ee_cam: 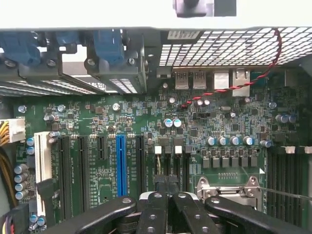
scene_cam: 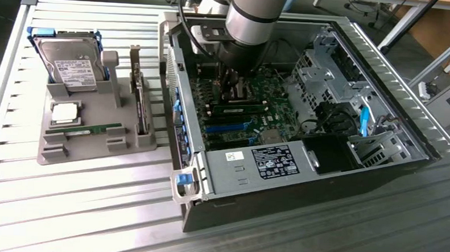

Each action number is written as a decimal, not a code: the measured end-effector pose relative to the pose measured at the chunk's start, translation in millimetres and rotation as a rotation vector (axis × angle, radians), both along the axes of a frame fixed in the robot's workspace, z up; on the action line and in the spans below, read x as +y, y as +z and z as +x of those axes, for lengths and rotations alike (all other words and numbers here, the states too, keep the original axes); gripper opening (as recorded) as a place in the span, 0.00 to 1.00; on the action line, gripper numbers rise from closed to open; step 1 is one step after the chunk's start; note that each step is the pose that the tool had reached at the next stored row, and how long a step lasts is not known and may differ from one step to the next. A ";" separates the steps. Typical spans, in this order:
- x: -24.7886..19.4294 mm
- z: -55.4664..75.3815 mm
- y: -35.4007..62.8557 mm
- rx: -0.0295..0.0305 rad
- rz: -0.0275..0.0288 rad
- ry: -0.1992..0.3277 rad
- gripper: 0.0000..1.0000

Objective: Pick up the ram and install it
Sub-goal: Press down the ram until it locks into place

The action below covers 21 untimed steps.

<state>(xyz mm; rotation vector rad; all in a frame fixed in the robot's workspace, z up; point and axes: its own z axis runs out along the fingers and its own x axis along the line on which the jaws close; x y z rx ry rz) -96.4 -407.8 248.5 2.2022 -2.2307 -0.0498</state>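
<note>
An open computer case (scene_cam: 207, 176) lies on the table, and my arm reaches down into it. My gripper (scene_cam: 230, 86) hangs shut just above the green motherboard (scene_cam: 275, 114), beside the processor socket (ee_cam: 226, 187). In the wrist view its black fingers (ee_cam: 155, 209) press together, and I cannot tell whether anything thin sits between them. One ram (scene_cam: 241, 110) lies along the motherboard just in front of the gripper, in the slot area. A second ram (scene_cam: 84, 130) rests flat in the grey holder (scene_cam: 95, 146) at the exterior view's left.
The grey holder also carries an upright hard drive (scene_cam: 72, 62), a square silver processor (scene_cam: 64, 113) and an upright dark card (scene_cam: 140, 108). Inside the case are drive cages (scene_cam: 330, 73), a blue cable (scene_cam: 363, 120) and a power supply (scene_cam: 273, 162). A red-black wire (ee_cam: 243, 83) crosses the rear ports.
</note>
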 end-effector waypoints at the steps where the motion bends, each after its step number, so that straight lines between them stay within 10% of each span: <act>1: -0.1 0.0 -0.6 0.0001 0.0000 0.000 0.09; 21: -2.2 -0.2 -19.5 0.0002 -0.0003 0.000 0.09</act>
